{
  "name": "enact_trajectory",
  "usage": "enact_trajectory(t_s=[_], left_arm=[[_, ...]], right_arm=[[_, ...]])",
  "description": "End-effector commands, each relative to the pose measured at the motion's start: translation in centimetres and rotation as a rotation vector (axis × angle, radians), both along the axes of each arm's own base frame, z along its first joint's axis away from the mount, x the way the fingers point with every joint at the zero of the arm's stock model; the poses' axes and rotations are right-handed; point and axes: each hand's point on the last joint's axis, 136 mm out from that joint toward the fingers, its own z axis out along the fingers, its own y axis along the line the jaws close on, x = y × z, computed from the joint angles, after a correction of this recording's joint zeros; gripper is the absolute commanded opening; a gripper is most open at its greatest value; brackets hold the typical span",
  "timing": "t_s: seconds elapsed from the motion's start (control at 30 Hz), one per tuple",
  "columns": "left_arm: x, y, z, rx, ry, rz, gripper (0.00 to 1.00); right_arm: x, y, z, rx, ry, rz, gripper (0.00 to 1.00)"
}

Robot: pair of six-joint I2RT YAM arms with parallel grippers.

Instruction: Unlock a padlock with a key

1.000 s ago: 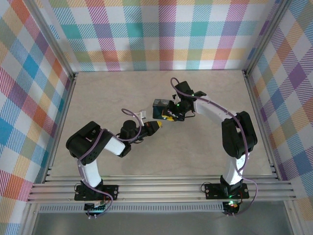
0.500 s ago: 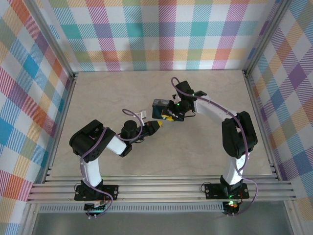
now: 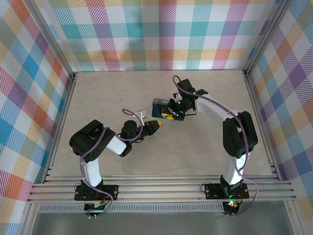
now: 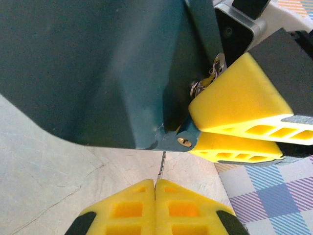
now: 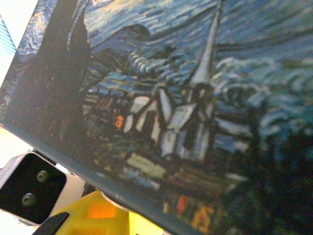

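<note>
The padlock is the small part at the corner of a dark teal box with a painted night-sky face, held above the table's middle. My right gripper is shut on the box, its yellow fingers clamped at the box's right side. My left gripper sits just below and left of the padlock, shut on the key. The key's thin toothed blade rises from between the yellow fingertips up to the box's lower edge. The tip is not inside the keyhole.
The beige tabletop is boxed in by aluminium rails and plaid walls. A small brass keyhole and a metal ring sit at the box's corner. Both arms meet at the centre of the table.
The left arm has moved slightly, and the right gripper has shifted the box a little. Both grips are unchanged.
</note>
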Motion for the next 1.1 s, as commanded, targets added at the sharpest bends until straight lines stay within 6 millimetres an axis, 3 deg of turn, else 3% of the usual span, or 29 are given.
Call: enact_trajectory(t_s=[0.0,0.47,1.07], left_arm=[[-0.2,-0.4,3.3,-0.034,-0.115,-0.015,0.0],[-0.7,-0.4,5.2,0.023,-0.262,-0.036,0.0],[0.1,-0.7,5.3,0.027,-0.28,-0.027,0.0]], right_arm=[[0.5,0.6,3.6,0.075,-0.048,0.016,0.0],[0.4,0.4,4.0,0.085,-0.025,0.036,0.0],[-0.1,0.5,4.1,0.114,0.008,0.053,0.0]])
